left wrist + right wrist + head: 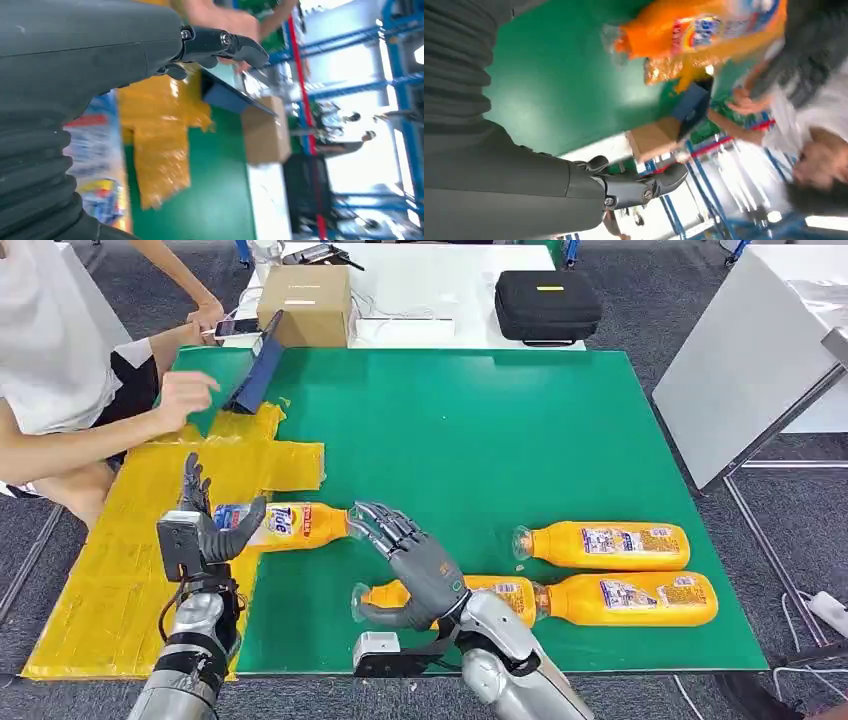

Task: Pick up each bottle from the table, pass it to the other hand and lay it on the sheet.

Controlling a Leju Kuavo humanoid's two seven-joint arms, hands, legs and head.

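An orange Tide bottle (pixel 295 525) lies across the right edge of the yellow sheet (pixel 110 570), cap pointing right. My left hand (pixel 205 525) is open above its base end, thumb in front of the label and fingers pointing up; the label (pixel 95 170) shows beside the palm. My right hand (pixel 415 560) is open, fingers spread just off the cap end and holding nothing. In the right wrist view the bottle (pixel 704 30) is apart from the fingers (pixel 644 185). Three more orange bottles lie on the green mat (pixel 480 430): one (pixel 605 543), one (pixel 625 598), and one (pixel 505 595) partly under my right forearm.
A person sits at the left, one hand (pixel 185 395) by a propped tablet (pixel 258 370) at the sheet's far corner. A cardboard box (pixel 305 305) and a black case (pixel 547 305) stand on the white table behind. Another white table (pixel 750 360) stands to the right.
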